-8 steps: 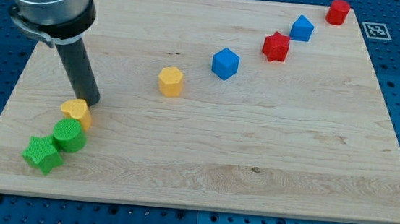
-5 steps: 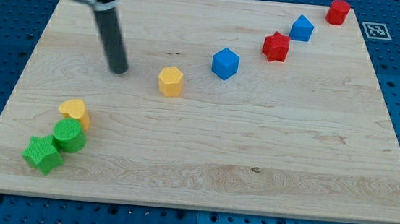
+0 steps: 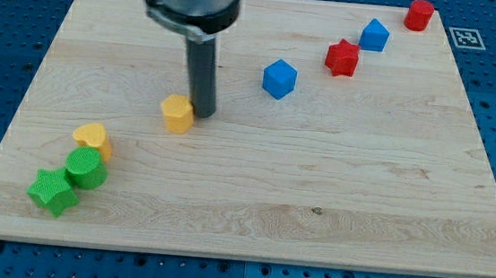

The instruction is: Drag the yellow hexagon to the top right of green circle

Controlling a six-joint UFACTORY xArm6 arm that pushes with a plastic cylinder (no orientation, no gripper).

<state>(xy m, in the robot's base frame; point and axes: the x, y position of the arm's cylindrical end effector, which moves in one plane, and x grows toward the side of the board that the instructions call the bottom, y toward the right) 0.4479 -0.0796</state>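
Note:
The yellow hexagon (image 3: 177,113) lies on the wooden board left of centre. My tip (image 3: 203,113) stands touching its right side. The green circle (image 3: 86,168) sits near the view's bottom left, well down and left of the hexagon. A second yellow block (image 3: 93,139), rounded in shape, rests against the green circle's top. A green star (image 3: 52,191) touches the green circle's lower left.
A blue cube (image 3: 278,78) lies right of my tip. A red star (image 3: 342,57), a second blue block (image 3: 374,34) and a red block (image 3: 418,14) run up toward the view's top right. The board's left edge (image 3: 17,119) slants near the green blocks.
My tip moved from beside the rounded yellow block up and right across the board to the hexagon's right side. The hexagon has slid left and down.

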